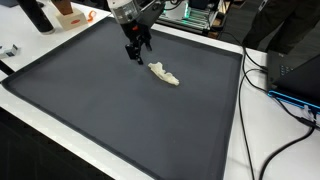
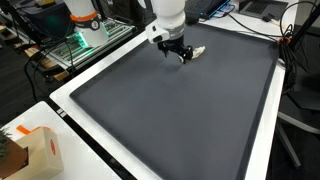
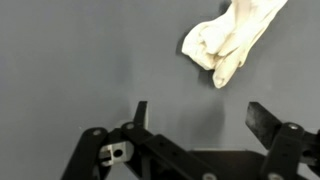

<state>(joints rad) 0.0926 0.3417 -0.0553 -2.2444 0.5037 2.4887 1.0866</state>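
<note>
A crumpled cream-white cloth (image 1: 165, 74) lies on the dark grey mat (image 1: 110, 110) toward its far side. My gripper (image 1: 135, 51) hangs low over the mat just beside the cloth, apart from it, with jaws spread wide and nothing between them. In the wrist view the cloth (image 3: 230, 38) sits at the upper right, beyond the two black fingertips (image 3: 140, 112), and bare mat fills the gap of the gripper (image 3: 203, 115). From the opposite side, the gripper (image 2: 178, 54) stands next to the cloth (image 2: 197, 51).
The mat has a raised black border (image 1: 235, 120). Black cables (image 1: 290, 100) trail off one side. A cardboard box (image 2: 40, 150) (image 1: 70, 17) rests near a corner of the table. Electronics with green lights (image 2: 70, 45) and an orange object stand behind the mat.
</note>
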